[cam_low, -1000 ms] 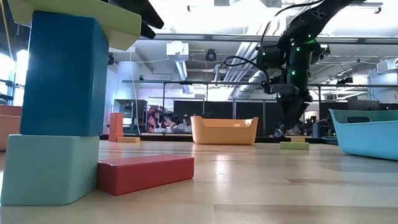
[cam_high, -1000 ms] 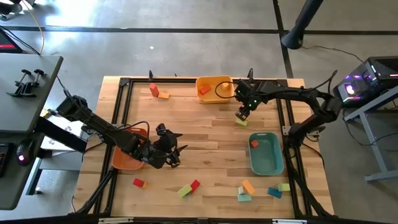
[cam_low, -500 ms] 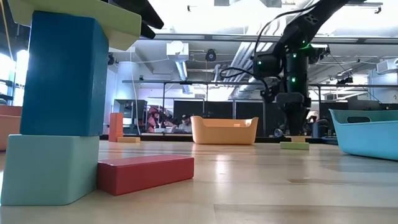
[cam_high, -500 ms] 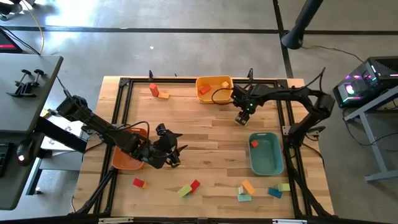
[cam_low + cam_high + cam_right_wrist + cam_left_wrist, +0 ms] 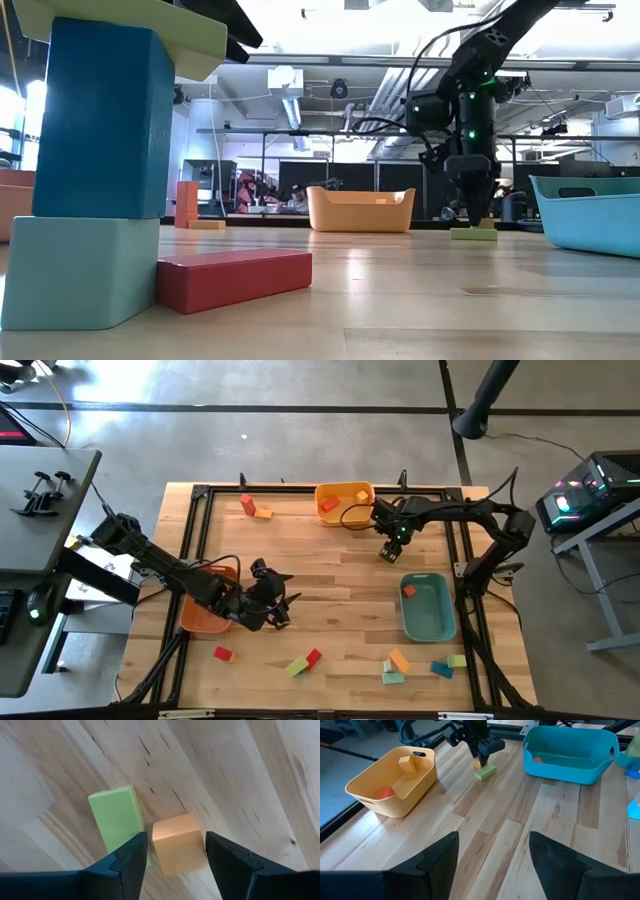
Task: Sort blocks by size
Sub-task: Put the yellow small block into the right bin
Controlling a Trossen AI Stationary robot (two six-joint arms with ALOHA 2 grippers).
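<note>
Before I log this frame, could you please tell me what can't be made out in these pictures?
- High view: the right gripper covers the orange cube and green bar; whether the fingers touch the cube is unclear.
- High view: the left arm hides most of the orange tray, so its contents are unseen.
- Low view: the stacked blocks are cut off by the frame edge.
- Low view: the teal tray wall hides its contents.
</note>
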